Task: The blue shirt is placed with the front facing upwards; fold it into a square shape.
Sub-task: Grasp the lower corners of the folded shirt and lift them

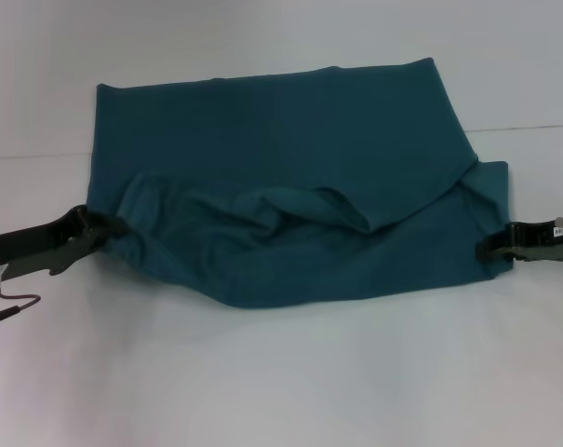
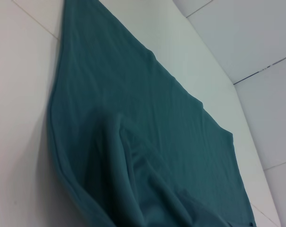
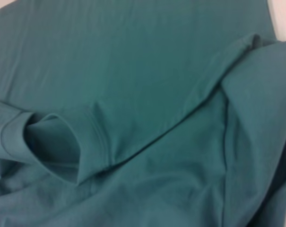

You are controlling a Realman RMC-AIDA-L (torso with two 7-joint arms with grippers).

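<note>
The blue shirt (image 1: 290,140) lies on the white table (image 1: 281,382), folded over so no lettering or collar shows. Its near layer is rumpled, with a loose fold in the middle. My left gripper (image 1: 102,228) is at the shirt's left edge, low over the table, and looks shut on the bunched fabric there. My right gripper (image 1: 490,249) is at the shirt's right edge and is still open, closing on that edge. The left wrist view shows the shirt (image 2: 147,118) running away across the table. The right wrist view is filled by the shirt (image 3: 133,61) and a sleeve opening (image 3: 62,137).
A thin cable (image 1: 11,305) hangs by my left arm at the table's near left. A table seam (image 1: 532,127) runs across behind the shirt. White table surface surrounds the shirt on all sides.
</note>
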